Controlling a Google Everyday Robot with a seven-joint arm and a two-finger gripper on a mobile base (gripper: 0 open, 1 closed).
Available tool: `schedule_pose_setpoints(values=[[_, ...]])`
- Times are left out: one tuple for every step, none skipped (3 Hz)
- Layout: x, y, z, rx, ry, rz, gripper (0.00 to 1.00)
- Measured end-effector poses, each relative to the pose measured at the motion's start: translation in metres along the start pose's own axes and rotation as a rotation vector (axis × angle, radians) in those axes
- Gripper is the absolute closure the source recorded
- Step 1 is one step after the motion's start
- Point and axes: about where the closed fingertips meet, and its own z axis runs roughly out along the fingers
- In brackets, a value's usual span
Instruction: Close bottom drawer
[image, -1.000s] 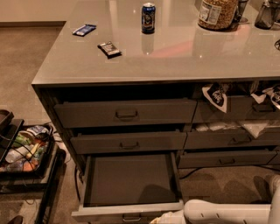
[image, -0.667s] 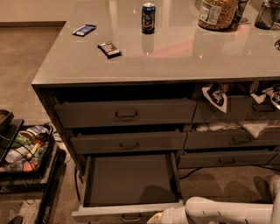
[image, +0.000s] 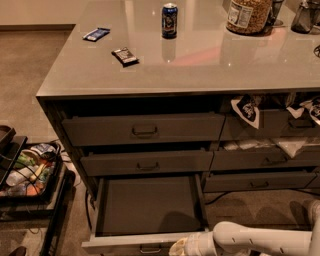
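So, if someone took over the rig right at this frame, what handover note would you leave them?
Gripper: low at the bottom edge of the view, at the front panel of the bottom drawer, just right of its handle. The arm comes in from the right. Contact with the front cannot be told.
Bottom drawer: pulled far out, its inside bare.
Done: the gripper is in place at the drawer front; nothing is closed yet.
Left: push the front straight in until it lines up with the drawer fronts above, then back the arm away.
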Motion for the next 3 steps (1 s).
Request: schedule_pose_setpoints(values=[[-0.003,-0.018,0.002,-0.009,0.012,0.007,1.00],[0.004,-0.046,0.019,-0.003,0.020,0.009,1.00],[0.011,-0.064,0.037,-0.010,0.031,-0.016,1.00]])
